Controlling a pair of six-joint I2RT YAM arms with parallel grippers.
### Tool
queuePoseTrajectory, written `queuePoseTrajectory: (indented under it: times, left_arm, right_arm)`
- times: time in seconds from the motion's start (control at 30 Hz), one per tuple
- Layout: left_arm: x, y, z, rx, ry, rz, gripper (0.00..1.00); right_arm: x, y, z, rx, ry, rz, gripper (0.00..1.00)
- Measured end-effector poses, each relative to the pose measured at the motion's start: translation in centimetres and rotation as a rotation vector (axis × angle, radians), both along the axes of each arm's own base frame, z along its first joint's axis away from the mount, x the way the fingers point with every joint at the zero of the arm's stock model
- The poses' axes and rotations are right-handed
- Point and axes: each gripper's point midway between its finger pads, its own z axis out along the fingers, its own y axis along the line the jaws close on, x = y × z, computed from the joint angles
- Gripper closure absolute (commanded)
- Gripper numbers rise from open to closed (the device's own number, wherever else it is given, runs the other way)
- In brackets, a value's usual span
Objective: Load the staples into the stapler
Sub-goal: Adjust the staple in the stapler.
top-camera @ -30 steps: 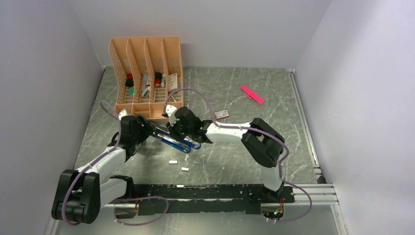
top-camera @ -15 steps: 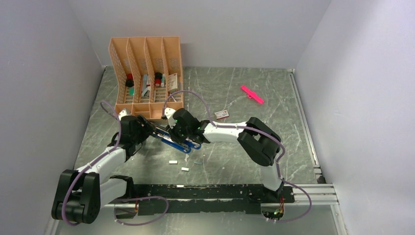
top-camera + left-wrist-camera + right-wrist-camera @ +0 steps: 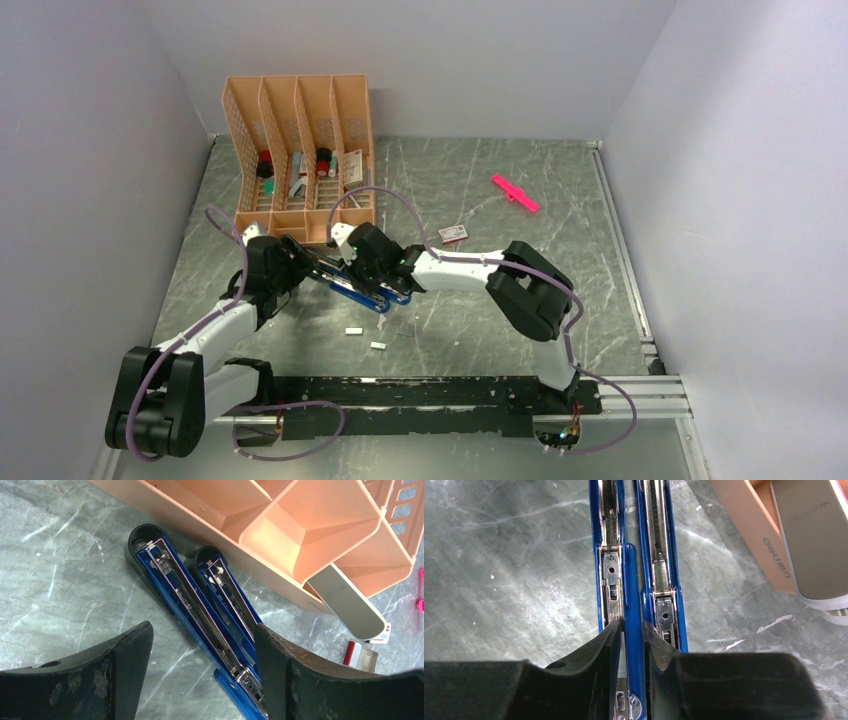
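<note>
Two blue staplers lie open on the table (image 3: 480, 190). They lie side by side, and the shiny metal tracks inside them show.

The right gripper (image 3: 630, 627) hangs right over the staplers. Its two black fingers are pinched almost together. A thin grey strip with fine lines, the staples (image 3: 622, 662), sits between them. The strip is at one track and runs the same way as that track. I cannot tell if it touches the stapler.

The left gripper (image 3: 202, 630) is spread wide apart and holds nothing. It hangs over the staplers, one finger on each side.

Two spare strips (image 3: 352, 330) lie on the table near the staplers, on the side toward the arm bases. The orange rack (image 3: 300, 120) stands just behind the staplers. The small box (image 3: 452, 234) lies a little way from the stapler, and the pink stick (image 3: 515, 192) lies far from it.
</note>
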Motion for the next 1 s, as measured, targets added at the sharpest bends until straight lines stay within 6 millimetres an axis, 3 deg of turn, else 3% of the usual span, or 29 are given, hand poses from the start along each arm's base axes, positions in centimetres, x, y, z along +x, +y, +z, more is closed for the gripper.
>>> queuePoseTrajectory:
  times: [0.3,1.0]
  left_arm:
    - [0.0,0.0,0.0,0.000,0.000,-0.001,0.22]
    - [0.0,0.0,0.0,0.000,0.000,-0.002,0.22]
  right_arm:
    - [-0.7,-0.1,0.0,-0.015,0.002,0.006,0.75]
    - [-2.6,-3.3,0.1,-0.053,0.032,-0.019,0.77]
